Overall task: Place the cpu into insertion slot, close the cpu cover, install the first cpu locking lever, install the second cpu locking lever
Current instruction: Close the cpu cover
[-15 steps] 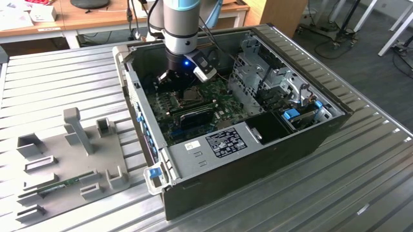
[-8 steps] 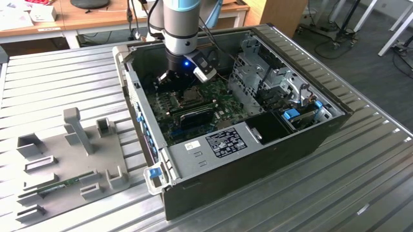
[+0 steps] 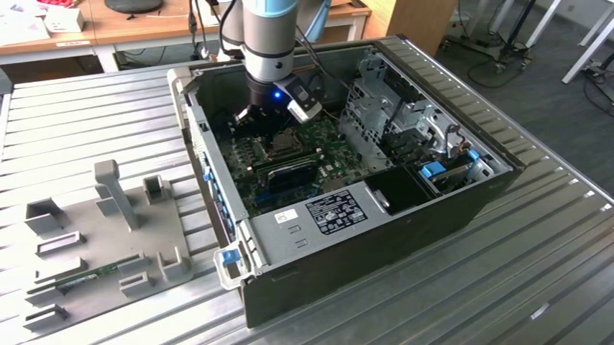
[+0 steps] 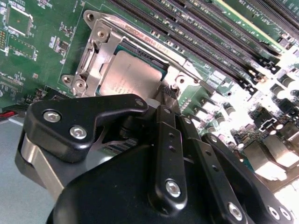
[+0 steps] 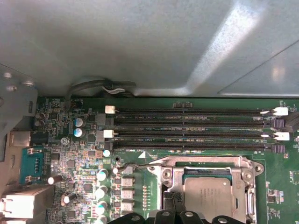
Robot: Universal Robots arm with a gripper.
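- Inside the open case [image 3: 499, 180], at about eleven o'clock from the exterior view's centre, the arm [image 3: 269, 43] reaches straight down onto the green board [image 3: 331, 136].
- The cpu [image 4: 131, 77] lies flat in the slot [image 4: 140, 49], its dull grey top facing up.
- The cover [image 5: 205, 163] is down around the cpu, which shows through its window, so I judge the first two steps done.
- The gripper [image 4: 169, 95] sits at the edge of the cover, clenched. Its fingers [image 4: 169, 126] are drawn together, and I see nothing between them.
- A thin wire lever [image 5: 135, 165] sticks out past one corner of the cover, toward the round capacitors. It looks unlatched, though I cannot be sure.
- My judgement is that the first locking lever is the step in hand.
- That step calls for a firm, steady push on a springy wire. The tip must catch the lever, press it flat and tuck it under its hook without slipping onto the board.
- The memory slots [image 5: 191, 123] run just beside the cover and leave little room on that side.
- A grey tray [image 3: 96, 244] lies on the table at eight o'clock of the case, well apart from the work.
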